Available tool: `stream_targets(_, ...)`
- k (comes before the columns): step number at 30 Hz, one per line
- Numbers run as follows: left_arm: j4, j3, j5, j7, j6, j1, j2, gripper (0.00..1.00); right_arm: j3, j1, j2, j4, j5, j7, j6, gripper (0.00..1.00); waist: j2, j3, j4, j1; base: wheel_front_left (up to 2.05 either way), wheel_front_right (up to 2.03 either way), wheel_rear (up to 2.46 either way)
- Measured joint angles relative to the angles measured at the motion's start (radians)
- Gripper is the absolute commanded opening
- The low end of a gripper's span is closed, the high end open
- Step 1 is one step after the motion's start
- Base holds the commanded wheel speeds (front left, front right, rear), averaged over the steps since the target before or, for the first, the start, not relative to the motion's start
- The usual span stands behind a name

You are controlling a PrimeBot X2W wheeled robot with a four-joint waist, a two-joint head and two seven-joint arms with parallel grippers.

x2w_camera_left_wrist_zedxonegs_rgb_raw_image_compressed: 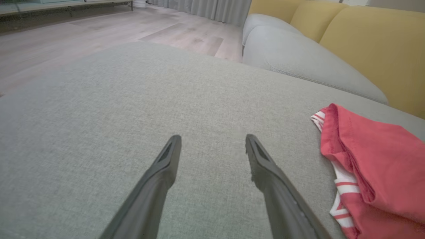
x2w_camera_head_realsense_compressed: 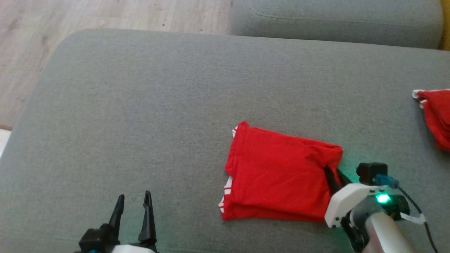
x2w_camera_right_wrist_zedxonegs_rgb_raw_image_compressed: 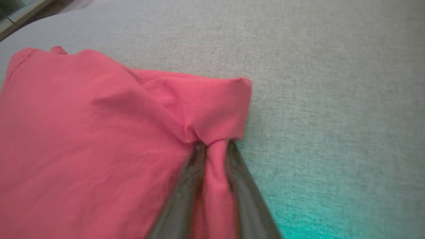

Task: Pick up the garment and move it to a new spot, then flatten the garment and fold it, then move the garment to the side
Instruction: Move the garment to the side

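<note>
The garment is red with white-striped trim, folded into a rough rectangle on the grey cushion. My right gripper sits at its right edge, fingers pinched on a ridge of red cloth. In the right wrist view the fabric bunches between the two dark fingers of the right gripper. My left gripper rests at the lower left, open, well left of the garment. In the left wrist view the left gripper spreads its fingers over bare cushion, with the garment to its right.
A second red piece of cloth lies at the cushion's right edge. Wooden floor lies beyond the cushion's far left edge. Another grey cushion sits behind, and yellow backrests stand further back.
</note>
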Motion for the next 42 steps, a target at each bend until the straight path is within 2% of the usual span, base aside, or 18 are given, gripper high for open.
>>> stream_targets(9,-0.008,0.018,0.025,0.0,-0.009,-0.018,-0.003,1.0,-0.012,-0.077,0.002,0.001,-0.004,-0.072,0.0,0.0,0.0,0.026,-0.112,0.0,0.0,0.0,0.0)
stream_targets(17,-0.03,0.021,0.053,0.002,-0.009,-0.065,0.0,1.0,-0.088,-0.107,0.001,-0.087,-0.059,-0.09,0.0,0.0,0.0,0.071,-0.281,0.0,0.0,0.0,0.0)
stream_targets(18,-0.03,0.021,0.053,0.002,-0.009,-0.065,0.0,1.0,-0.088,-0.107,0.001,-0.087,-0.059,-0.09,0.0,0.0,0.0,0.071,-0.281,0.0,0.0,0.0,0.0)
stream_targets(26,-0.043,0.002,0.087,0.036,-0.01,-0.144,0.025,1.0,-0.072,-0.152,0.001,-0.128,-0.048,-0.091,0.0,0.0,0.0,0.14,-0.468,0.0001,0.0,0.0,0.0)
stream_targets(28,-0.043,0.0,0.087,0.039,-0.01,-0.149,0.026,1.0,-0.066,-0.167,0.001,-0.129,-0.048,-0.099,0.0,0.0,0.0,0.15,-0.495,0.0001,0.0,0.0,0.0)
stream_targets(33,-0.042,-0.007,0.087,0.046,-0.01,-0.15,0.026,1.0,-0.066,-0.192,0.001,-0.137,-0.064,-0.1,0.0,0.0,0.0,0.142,-0.505,-0.0001,0.0,0.0,0.0)
stream_targets(42,-0.024,-0.02,0.085,0.036,-0.01,-0.134,0.014,1.0,-0.068,-0.314,-0.014,-0.168,-0.129,-0.024,0.0,0.0,0.0,0.096,-0.406,-0.0002,0.0,0.0,0.0)
